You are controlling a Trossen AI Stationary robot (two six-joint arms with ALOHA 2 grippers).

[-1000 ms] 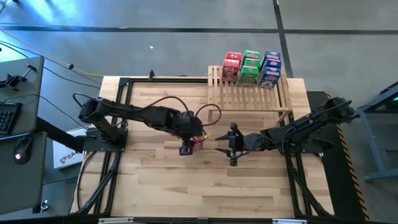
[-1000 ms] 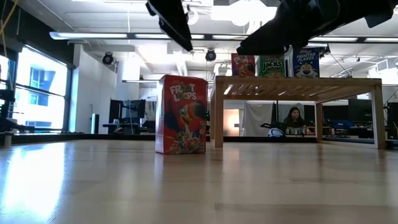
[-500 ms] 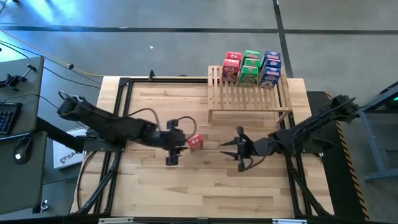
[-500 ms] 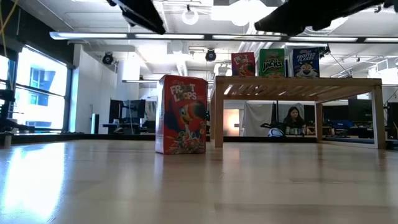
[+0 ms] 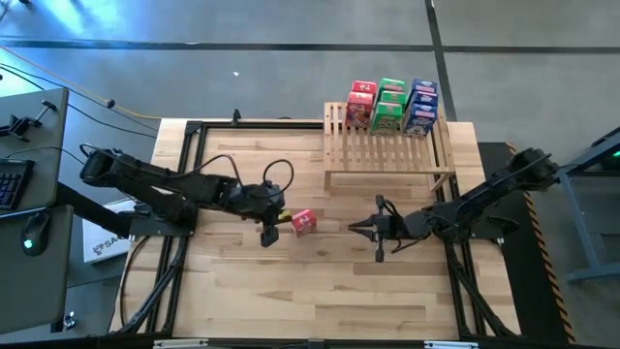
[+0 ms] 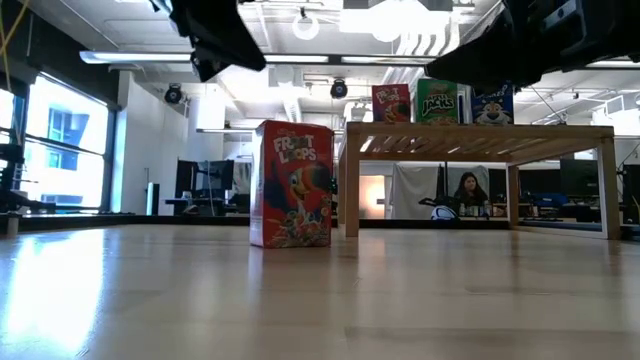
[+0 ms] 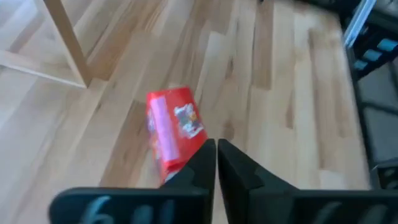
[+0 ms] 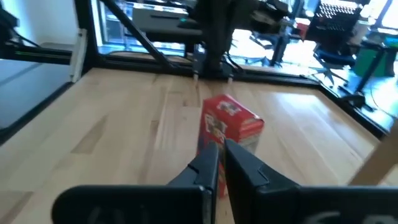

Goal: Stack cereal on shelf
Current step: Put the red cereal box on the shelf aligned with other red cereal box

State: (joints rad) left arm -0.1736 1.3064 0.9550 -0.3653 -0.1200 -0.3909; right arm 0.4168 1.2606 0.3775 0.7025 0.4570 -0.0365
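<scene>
A red cereal box [image 5: 303,221] stands upright on its base on the tabletop, in front of the shelf [image 5: 387,150]; it also shows in the low view [image 6: 293,184]. Red [image 5: 361,104], green [image 5: 389,105] and blue [image 5: 421,107] cereal boxes stand along the shelf's far edge. My left gripper [image 5: 269,233] hovers shut just left of the red box [image 7: 174,134]. My right gripper [image 5: 352,226] is shut too and points at the box [image 8: 230,134] from the right, a short way off. Neither touches it.
The shelf's legs [image 6: 350,190] stand just right of the red box in the low view. Bare planks [image 5: 310,291] spread toward the near edge. A black frame [image 5: 189,174] runs along the table's sides. A person [image 6: 470,195] sits in the room behind.
My left gripper has drawn back from the red box toward the table's left edge and shut. My right gripper has pulled back toward the right edge and shut its spread fingers. The red box has stayed upright where it was.
</scene>
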